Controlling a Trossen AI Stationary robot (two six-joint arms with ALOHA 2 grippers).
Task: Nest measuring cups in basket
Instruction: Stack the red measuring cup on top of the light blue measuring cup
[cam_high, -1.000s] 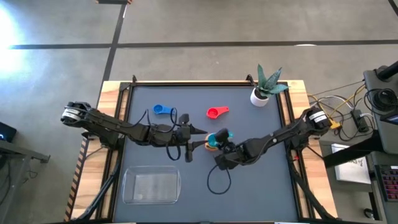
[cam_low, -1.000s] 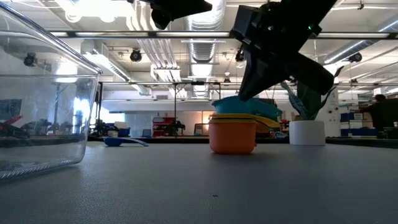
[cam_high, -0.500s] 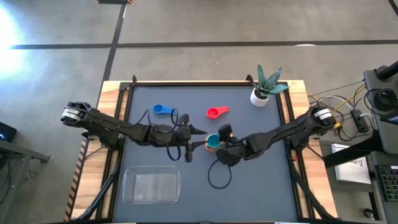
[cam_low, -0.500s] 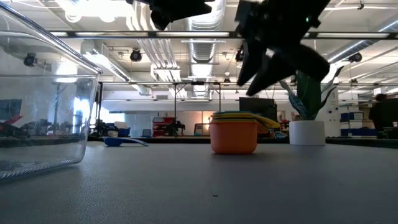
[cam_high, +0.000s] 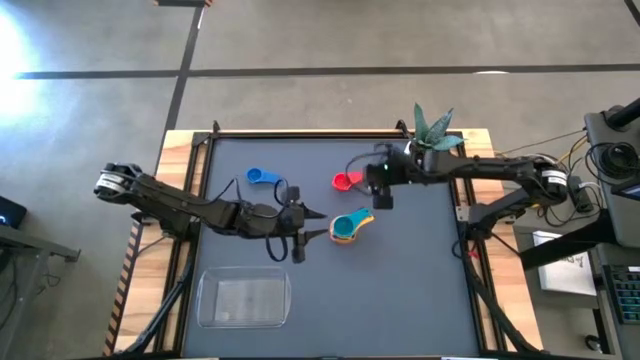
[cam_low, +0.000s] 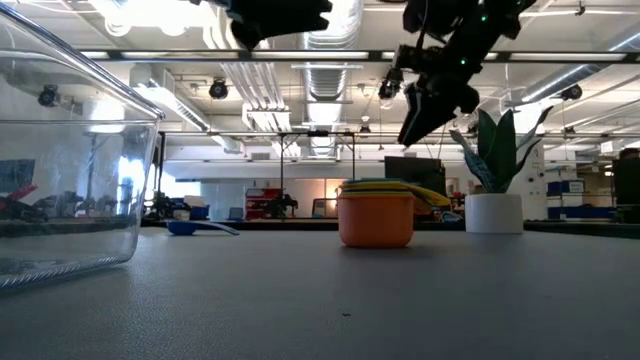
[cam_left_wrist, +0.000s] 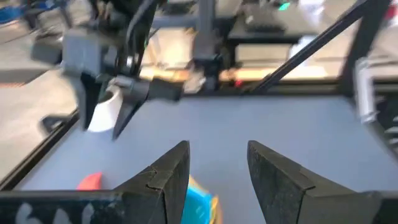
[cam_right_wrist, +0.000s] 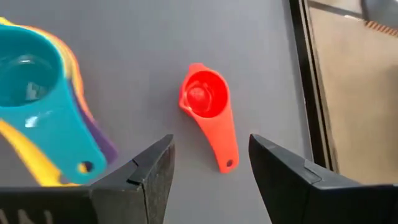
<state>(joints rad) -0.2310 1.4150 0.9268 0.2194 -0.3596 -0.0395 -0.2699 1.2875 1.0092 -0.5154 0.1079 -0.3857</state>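
Landmark: nested stack (cam_high: 346, 227) of measuring cups, mid-counter. Ordering near to far as the low cam sees it.

Nearest: basket (cam_high: 245, 298), clear, holds nothing; sits well nearer than the stack and toward the left-arm side, on the dark counter (cam_high: 420, 290).

Stack: orange cup lowest in the low view, yellow and others inside, teal cup (cam_right_wrist: 28, 78) uppermost; purple edge shows in the right wrist view, green not clearly made out. Approx. five cups nested, but on the counter, not in the basket.

Left hand (cam_high: 312, 222): just beside the stack on its left-arm side, raised above the counter per the low view; fingers (cam_left_wrist: 168, 177) parted, gripping nothing.

Right hand (cam_high: 372, 182): beyond the stack, raised, hovering over the red cup (cam_high: 347, 181); fingers (cam_right_wrist: 152, 177) about half open, empty, straddling the cup's handle in the wrist view w/o touching.

Farther: blue cup (cam_high: 261, 177) lies alone beyond the stack on the left-arm side. White plant pot (cam_high: 418, 153) at the far corner, not part of the task.

Progress (judgement): roughly halfway. Left to do: red, then blue into the stack; stack into basket. Next likely step: descend and close on the red cup.
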